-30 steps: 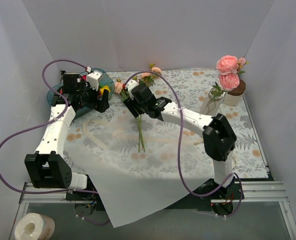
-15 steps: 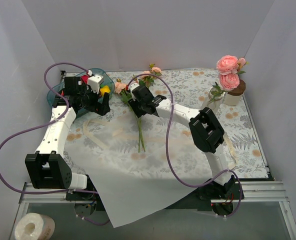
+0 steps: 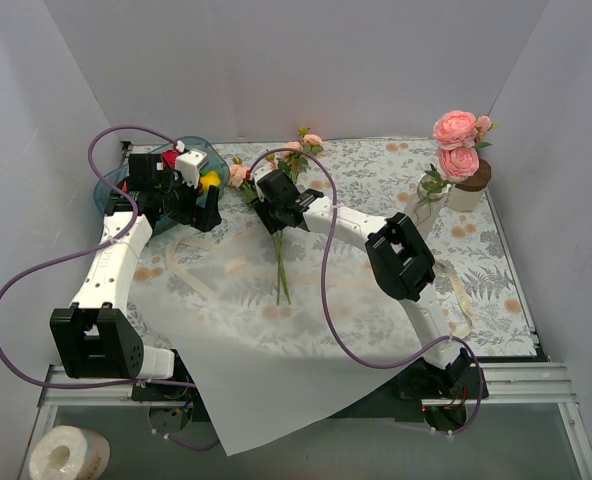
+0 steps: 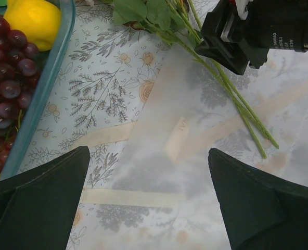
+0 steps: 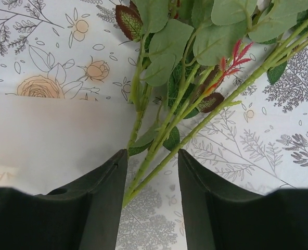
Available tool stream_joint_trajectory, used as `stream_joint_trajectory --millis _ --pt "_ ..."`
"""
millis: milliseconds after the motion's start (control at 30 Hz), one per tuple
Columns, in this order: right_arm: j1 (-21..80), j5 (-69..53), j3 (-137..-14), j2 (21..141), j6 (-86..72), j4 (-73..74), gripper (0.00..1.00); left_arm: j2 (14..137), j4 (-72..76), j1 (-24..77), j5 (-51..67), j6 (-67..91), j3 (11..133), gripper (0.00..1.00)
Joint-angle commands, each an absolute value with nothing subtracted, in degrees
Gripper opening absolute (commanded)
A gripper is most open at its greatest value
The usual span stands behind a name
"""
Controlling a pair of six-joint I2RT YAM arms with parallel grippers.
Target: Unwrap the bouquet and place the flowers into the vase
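Observation:
The bouquet lies unwrapped. Its white translucent paper (image 3: 261, 350) is spread flat on the table, with cream ribbon (image 4: 128, 198) loose across it. The flowers (image 3: 278, 255) lie with their blooms toward the back and their thin green stems (image 5: 159, 151) pointing forward. My right gripper (image 3: 276, 222) is low over them. The stems pass between its open fingers (image 5: 151, 156), against the left finger and apart from the right one. My left gripper (image 4: 149, 151) hovers wide open over paper and ribbon, holding nothing. The small white vase (image 3: 422, 205) stands at the back right with pink roses in it.
A teal bowl (image 4: 50, 78) of grapes and a lemon sits by my left gripper at the back left. A white pot with a brown top (image 3: 468, 190) stands just right of the vase. The paper overhangs the table's near edge.
My right gripper's jaws have narrowed around the stems, and its elbow has swung left and back. The left arm has not moved.

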State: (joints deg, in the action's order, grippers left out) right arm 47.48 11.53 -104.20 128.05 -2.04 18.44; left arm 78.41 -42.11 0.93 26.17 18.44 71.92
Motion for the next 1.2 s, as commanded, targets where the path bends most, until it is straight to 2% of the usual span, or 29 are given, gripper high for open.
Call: stream_joint_trajectory --millis 0,200,233,333,600,700,733,833,1167 --pt "46.32 9.94 -107.66 129.11 -4.13 18.46 0.50 76.82 -42.89 0.70 26.81 17.84 72.60 0.98" --pt "45.53 9.49 -108.28 130.52 -4.66 19.16 0.45 76.29 -42.80 0.70 26.81 17.40 72.51 0.98" --pt "45.53 9.41 -108.19 130.69 -4.40 19.16 0.40 76.20 -42.80 0.70 26.81 17.32 72.42 0.98" --pt "45.44 8.97 -107.84 130.96 -4.31 19.34 0.35 76.03 -42.54 0.70 26.37 17.23 72.16 0.98" --pt "45.44 9.67 -103.45 129.73 -4.22 18.28 0.40 76.03 -42.36 0.70 26.46 16.70 71.63 0.98" --pt "45.44 10.71 -100.48 127.19 -4.39 17.23 0.48 75.85 -42.28 0.70 26.46 16.35 71.10 0.98" --pt "45.44 10.90 -99.50 125.18 -4.39 15.83 0.54 75.76 -42.36 0.70 26.54 16.00 70.93 0.98" --pt "45.44 11.43 -96.94 122.88 -4.83 14.33 0.58 75.50 -42.19 0.70 26.54 15.73 70.58 0.98" --pt "45.53 11.69 -105.45 129.02 -6.15 17.84 0.58 74.62 -42.80 0.70 25.84 15.03 70.31 0.98"
